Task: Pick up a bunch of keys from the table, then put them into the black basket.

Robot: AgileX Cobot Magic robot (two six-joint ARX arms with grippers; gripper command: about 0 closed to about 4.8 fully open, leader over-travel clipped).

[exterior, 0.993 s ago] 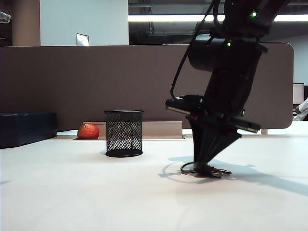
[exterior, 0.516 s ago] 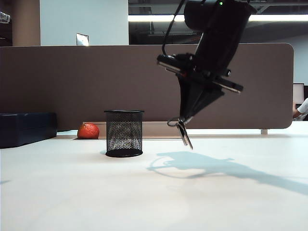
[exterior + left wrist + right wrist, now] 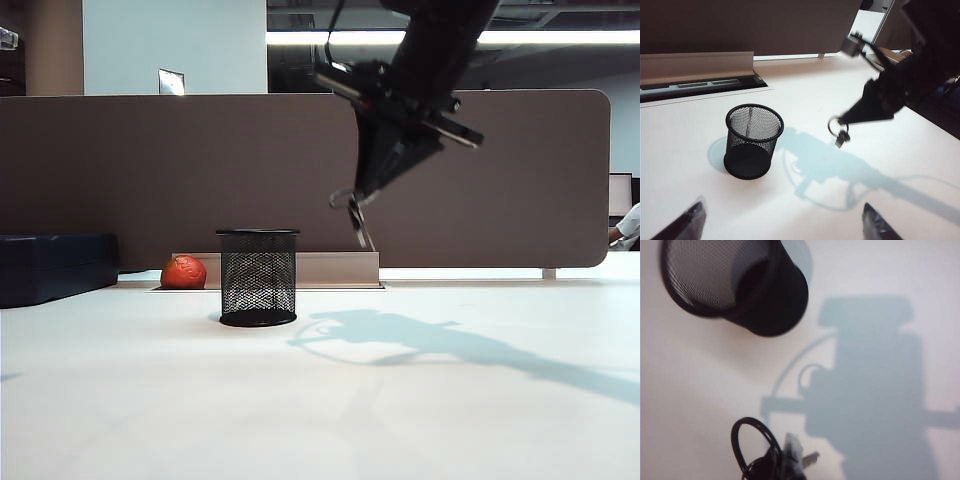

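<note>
The bunch of keys [image 3: 353, 212] hangs in the air, a dark ring with flat keys dangling, pinched by my right gripper [image 3: 363, 194], which is shut on it. It is well above the white table [image 3: 330, 410], to the right of the black basket [image 3: 258, 277] and higher than its rim. The right wrist view looks down on the key ring [image 3: 752, 445] below the shut right gripper [image 3: 782, 472], with the basket [image 3: 735, 282] off to one side. My left gripper [image 3: 785, 225] stays open and holds nothing, looking at the basket [image 3: 754, 140] and the hanging keys [image 3: 839, 131].
A red-orange ball [image 3: 184, 272] lies just left of the basket. A dark blue box [image 3: 55, 265] sits at the far left. A brown partition [image 3: 200, 170] runs along the back of the table. The arm's shadow [image 3: 430, 340] falls right of the basket.
My right gripper has lifted the keys off the table and carried them up and to the left, closer to the basket. The basket has not moved.
</note>
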